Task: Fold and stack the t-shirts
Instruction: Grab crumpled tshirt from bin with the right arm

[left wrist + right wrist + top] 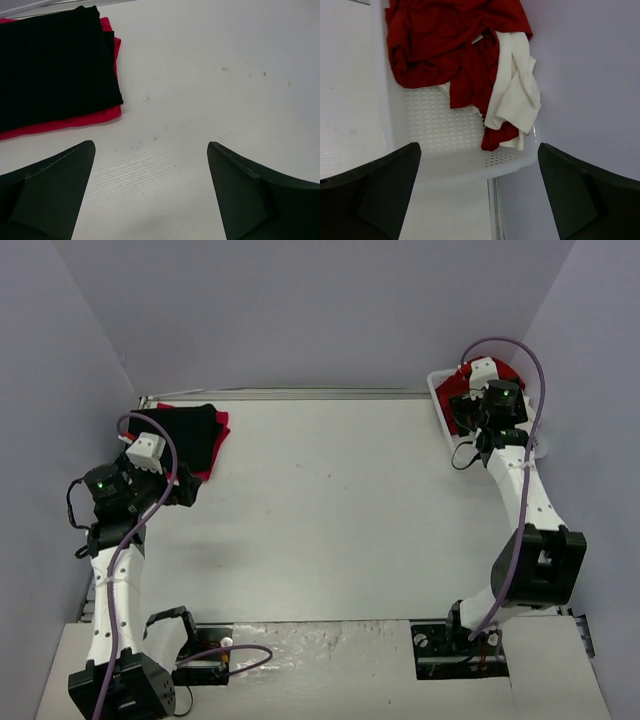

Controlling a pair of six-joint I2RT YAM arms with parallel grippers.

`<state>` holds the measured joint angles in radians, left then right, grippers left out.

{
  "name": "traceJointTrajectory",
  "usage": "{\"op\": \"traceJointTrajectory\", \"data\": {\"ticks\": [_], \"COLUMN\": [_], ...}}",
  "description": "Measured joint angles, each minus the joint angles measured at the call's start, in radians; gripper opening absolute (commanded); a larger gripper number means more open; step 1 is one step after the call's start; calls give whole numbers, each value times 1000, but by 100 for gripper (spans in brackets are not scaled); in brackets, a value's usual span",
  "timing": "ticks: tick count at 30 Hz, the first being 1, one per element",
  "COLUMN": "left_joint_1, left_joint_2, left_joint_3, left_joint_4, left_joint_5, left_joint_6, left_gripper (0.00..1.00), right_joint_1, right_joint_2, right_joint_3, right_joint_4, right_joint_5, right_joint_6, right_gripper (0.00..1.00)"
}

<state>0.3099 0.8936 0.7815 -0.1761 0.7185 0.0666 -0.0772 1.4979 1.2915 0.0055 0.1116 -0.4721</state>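
A black t-shirt [55, 65] lies folded on top of a folded bright red t-shirt [75, 120] at the back left of the table [330, 500]. My left gripper [151, 145] hovers open over bare table just in front and to the right of that stack [190, 435], with nothing between its fingers. At the back right, a dark red t-shirt [445, 45] and a cream-white t-shirt [515, 85] lie crumpled together in the white basket [440, 130]. My right gripper [479, 146] is open above the basket's near end, apart from the cloth.
The basket [437, 390] sits in the back right corner against the grey wall [590, 75]. Grey walls close in the table at the back and on both sides. The right arm [525, 490] reaches along the table's right edge.
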Motion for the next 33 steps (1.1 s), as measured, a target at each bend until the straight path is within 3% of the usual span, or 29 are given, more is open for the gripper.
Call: {"op": "traceJointTrajectory", "data": {"ticks": [7, 16, 25, 33], "left_joint_1": [0, 0, 19, 37], "left_joint_2": [16, 116, 214, 257], "left_joint_3": [84, 151, 172, 183], "left_joint_4": [-61, -113, -127, -111], "left_joint_5": [-28, -121, -167, -203], "left_joint_6": [40, 174, 207, 206], "left_gripper": [94, 94, 94, 94], "right_joint_1": [7, 59, 44, -18], "right_joint_2": [239, 440, 676, 917], "right_joint_3": [23, 44, 289, 543], "right_joint_4": [164, 344, 452, 332], "right_joint_5": [188, 321, 364, 310], "right_joint_6": [-67, -172, -208, -162], "right_gripper": [100, 100, 100, 100]}}
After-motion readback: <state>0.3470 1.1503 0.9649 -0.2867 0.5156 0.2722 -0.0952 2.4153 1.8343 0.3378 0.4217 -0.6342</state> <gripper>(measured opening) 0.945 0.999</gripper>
